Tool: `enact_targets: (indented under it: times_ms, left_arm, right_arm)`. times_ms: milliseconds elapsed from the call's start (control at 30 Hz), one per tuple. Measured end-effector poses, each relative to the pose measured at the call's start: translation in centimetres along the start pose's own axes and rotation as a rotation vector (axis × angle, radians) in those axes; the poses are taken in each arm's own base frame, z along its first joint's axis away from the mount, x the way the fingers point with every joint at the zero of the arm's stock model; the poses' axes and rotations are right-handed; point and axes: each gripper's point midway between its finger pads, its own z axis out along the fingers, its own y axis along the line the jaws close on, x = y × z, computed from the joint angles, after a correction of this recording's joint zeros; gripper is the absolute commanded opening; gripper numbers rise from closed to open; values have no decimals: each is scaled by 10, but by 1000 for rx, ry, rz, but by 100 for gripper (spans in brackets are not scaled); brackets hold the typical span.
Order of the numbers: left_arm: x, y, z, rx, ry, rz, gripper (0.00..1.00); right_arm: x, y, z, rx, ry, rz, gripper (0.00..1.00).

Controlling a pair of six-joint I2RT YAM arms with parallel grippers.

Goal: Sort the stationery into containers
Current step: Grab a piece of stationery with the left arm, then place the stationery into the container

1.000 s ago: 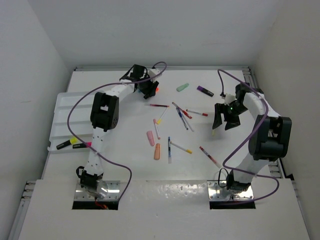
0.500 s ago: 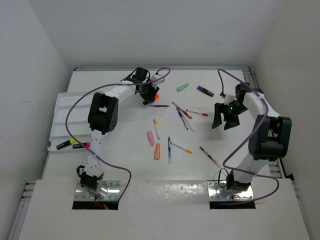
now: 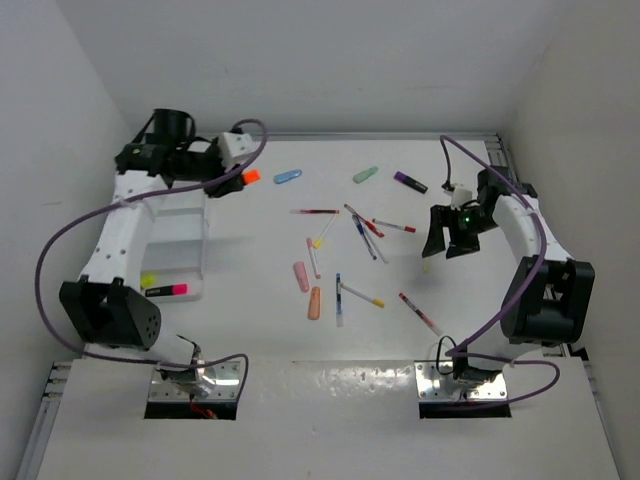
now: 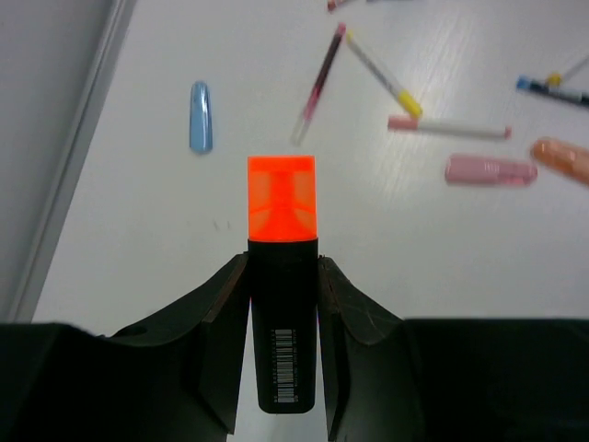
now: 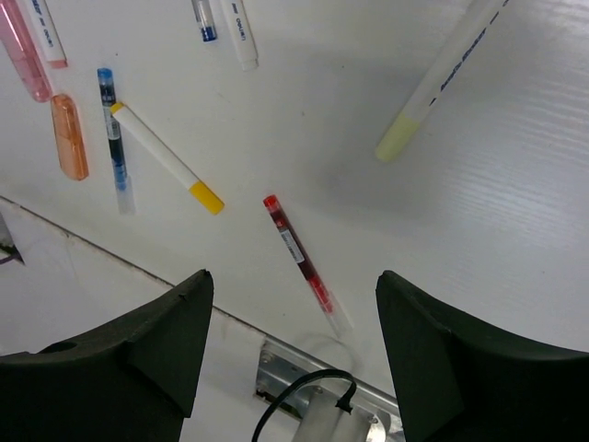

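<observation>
Left wrist view has the orange-capped black highlighter [image 4: 282,212] clamped in your left gripper [image 4: 282,272], raised over the bench [image 4: 414,239] near the white tray [image 3: 178,235]. Line its barrel up lengthwise with the tray, lower, then release. Your right gripper [image 5: 293,345] hangs wide, empty. A barcode [image 4: 283,352] marks the barrel; no readable writing.

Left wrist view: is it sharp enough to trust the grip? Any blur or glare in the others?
Left wrist view: black highlighter in the left tool is sharp, barcode visible; the orange highlighter at the right edge is soft. Right wrist view: red pen crisp, right tool dark and featureless. Top external view: even light, soft shadows, no glare.
</observation>
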Motion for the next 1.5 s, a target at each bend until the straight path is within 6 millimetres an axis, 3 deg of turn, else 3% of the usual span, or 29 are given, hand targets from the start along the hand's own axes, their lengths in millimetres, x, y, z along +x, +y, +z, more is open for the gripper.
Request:
enact_targets:
  times_ms: [67,133,400,800,1000,1333,1500]
  left_arm:
    - [23,-7,-38,-6,43,26,0]
    - [47,-20,-56,18,95,19,0]
    - [161,-79,-90,140,335,22,0]
    - [285,-69,-148,229,593,76,0]
    - [319,-65,-174,228,657,81,0]
    - [351,-55,-174,223,666,72,3]
    - [365,-60,-171,242,676,53,6]
  right_arm:
    - [4,2,2,-11,8,4,71]
    - [6,4,4,-24,15,6,71]
    - [12,14,9,-45,34,-18,70]
    - [15,15,11,-46,47,-21,70]
    - [18,19,15,-47,69,-30,70]
    - [15,24,13,-28,85,-52,70]
    - [16,20,13,-7,93,-50,70]
